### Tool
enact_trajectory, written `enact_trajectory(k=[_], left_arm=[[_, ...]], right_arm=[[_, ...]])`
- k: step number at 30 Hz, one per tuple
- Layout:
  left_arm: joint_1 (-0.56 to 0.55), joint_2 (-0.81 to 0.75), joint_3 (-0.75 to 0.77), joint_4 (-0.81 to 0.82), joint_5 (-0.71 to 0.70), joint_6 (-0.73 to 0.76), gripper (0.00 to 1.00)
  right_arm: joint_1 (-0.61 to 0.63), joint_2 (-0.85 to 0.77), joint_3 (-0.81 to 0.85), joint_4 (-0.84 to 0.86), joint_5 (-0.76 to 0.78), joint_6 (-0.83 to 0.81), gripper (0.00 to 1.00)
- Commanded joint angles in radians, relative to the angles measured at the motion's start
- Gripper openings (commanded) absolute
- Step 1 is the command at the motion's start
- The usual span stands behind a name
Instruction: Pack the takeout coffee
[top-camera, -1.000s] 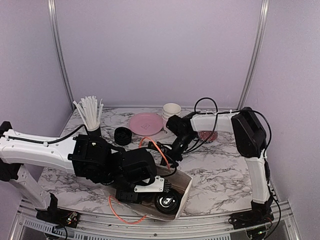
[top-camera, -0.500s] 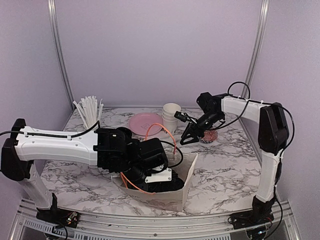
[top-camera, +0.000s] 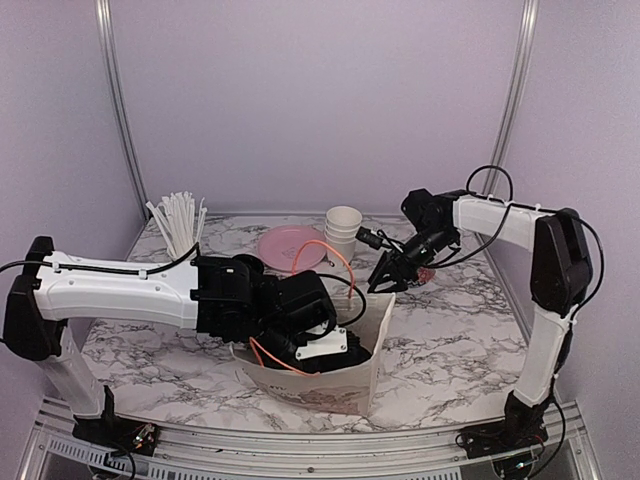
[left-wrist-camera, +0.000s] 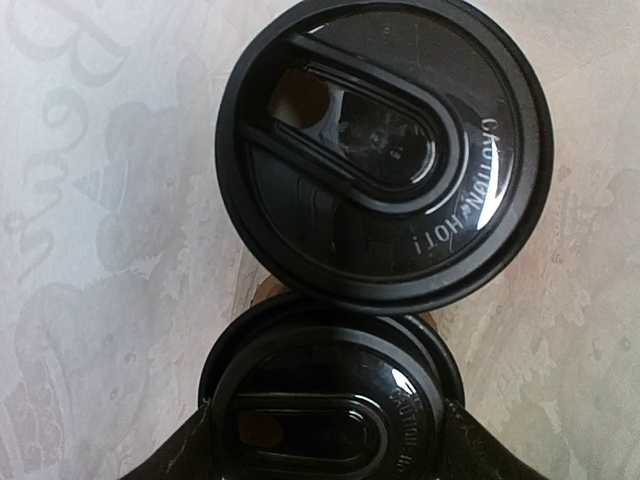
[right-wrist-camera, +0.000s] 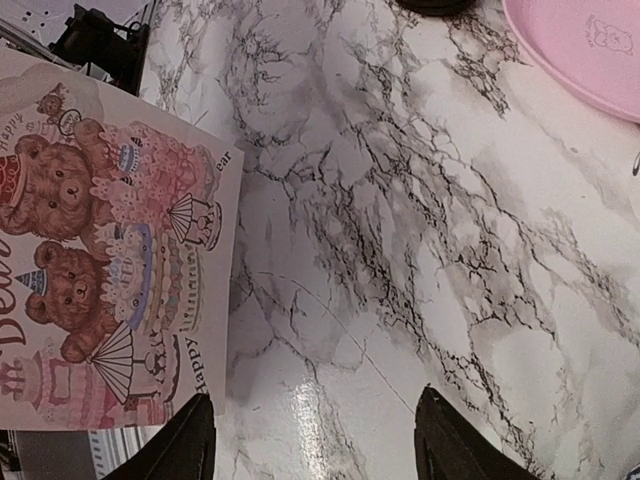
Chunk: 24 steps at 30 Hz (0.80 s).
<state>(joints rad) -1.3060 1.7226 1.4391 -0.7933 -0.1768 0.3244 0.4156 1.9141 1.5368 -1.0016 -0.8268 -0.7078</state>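
Observation:
Two takeout coffee cups show from above in the left wrist view as black dome lids, one farther (left-wrist-camera: 385, 150) and one nearer (left-wrist-camera: 325, 400). They stand side by side, touching, inside the white paper bag (top-camera: 350, 385). My left gripper (top-camera: 310, 350) reaches down into the bag, and its fingers (left-wrist-camera: 480, 450) press both sides of the nearer cup's lid. My right gripper (top-camera: 385, 278) is open and empty, well above the table at the bag's far right edge. The bag's printed bear side (right-wrist-camera: 100, 250) lies left of its fingers (right-wrist-camera: 190, 440).
A pink plate (top-camera: 290, 247) and stacked lidless white cups (top-camera: 343, 230) sit at the back, with a black cup of white straws (top-camera: 180, 225) at the back left. A small reddish dish (top-camera: 420, 272) lies behind my right gripper. An orange cable (top-camera: 335, 255) loops over the bag.
The bag is still standing upright with my left gripper inside. My right arm swung back and right, and its gripper rose to the bag's right edge.

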Motion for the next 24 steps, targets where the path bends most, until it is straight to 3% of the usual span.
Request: enact_trajectory(k=[1, 4, 5, 24], left_arm=[[0.01, 0.031, 0.052, -0.097, 0.018, -0.075, 0.79], [0.008, 0.001, 0.057, -0.107, 0.024, -0.104, 0.96], [0.009, -0.013, 0.061, -0.107, 0.023, -0.111, 0.98], [0.037, -0.077, 0.281, -0.127, -0.027, -0.097, 0.99]], right_arm=[[-0.008, -0.038, 0.062, -0.04, -0.044, -0.012, 0.66], [-0.007, -0.04, 0.092, -0.061, -0.05, -0.015, 0.66], [-0.007, -0.04, 0.101, -0.066, -0.05, -0.015, 0.66], [-0.008, -0.056, 0.175, -0.103, -0.041, -0.009, 0.67]])
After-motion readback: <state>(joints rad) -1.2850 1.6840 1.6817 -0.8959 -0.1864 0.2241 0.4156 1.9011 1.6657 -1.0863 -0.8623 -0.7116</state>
